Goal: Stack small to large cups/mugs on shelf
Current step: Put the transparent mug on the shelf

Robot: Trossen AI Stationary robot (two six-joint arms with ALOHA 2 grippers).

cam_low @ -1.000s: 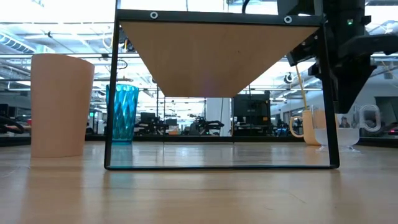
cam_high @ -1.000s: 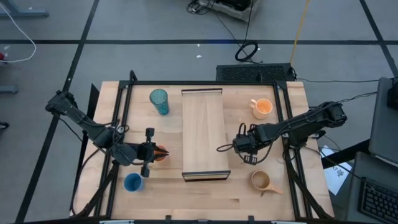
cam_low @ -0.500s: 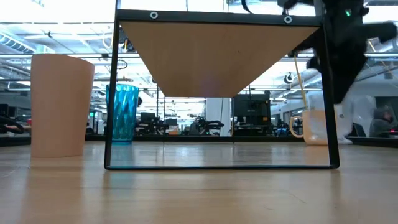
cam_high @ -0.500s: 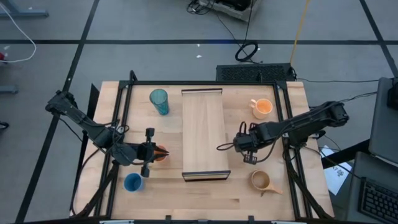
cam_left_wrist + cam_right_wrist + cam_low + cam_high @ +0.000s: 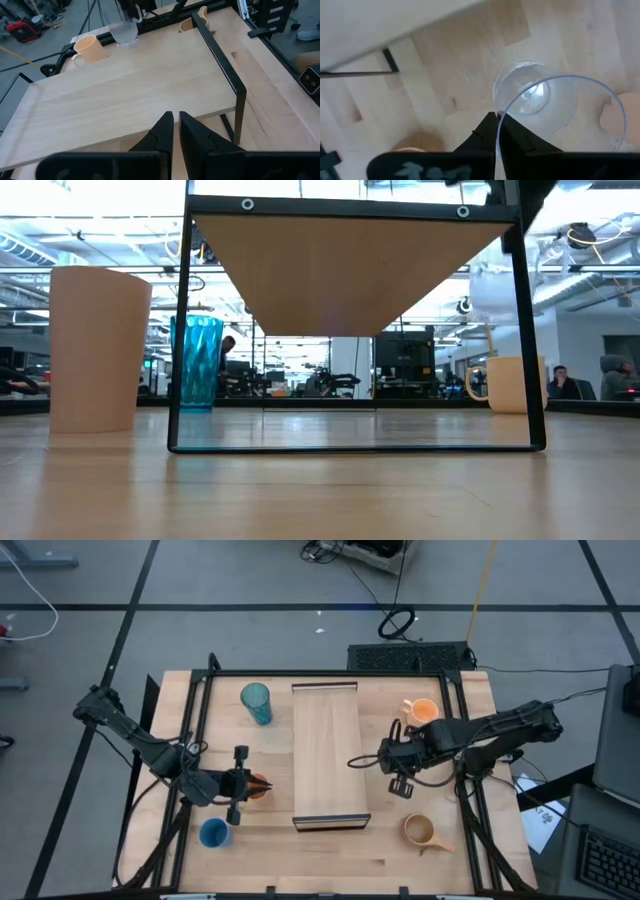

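Beside the shelf (image 5: pixel 329 752), at its three o'clock edge, the right gripper (image 5: pixel 496 122) is carrying the clear glass cup (image 5: pixel 540 102) by its rim.
Its jaws are pinching the glass wall, one finger inside and one outside, with the cup hanging clear of the bench (image 5: pixel 470 850). Glass is likely rigid, slick and breakable, so the rim pinch needs steady pressure. At nine o'clock, the left gripper (image 5: pixel 175 125) is waiting, jaws nearly together, by the small orange cup (image 5: pixel 260 786).

teal tumbler (image 5: pixel 256 702), blue cup (image 5: pixel 213 833), orange mug (image 5: pixel 422 713)
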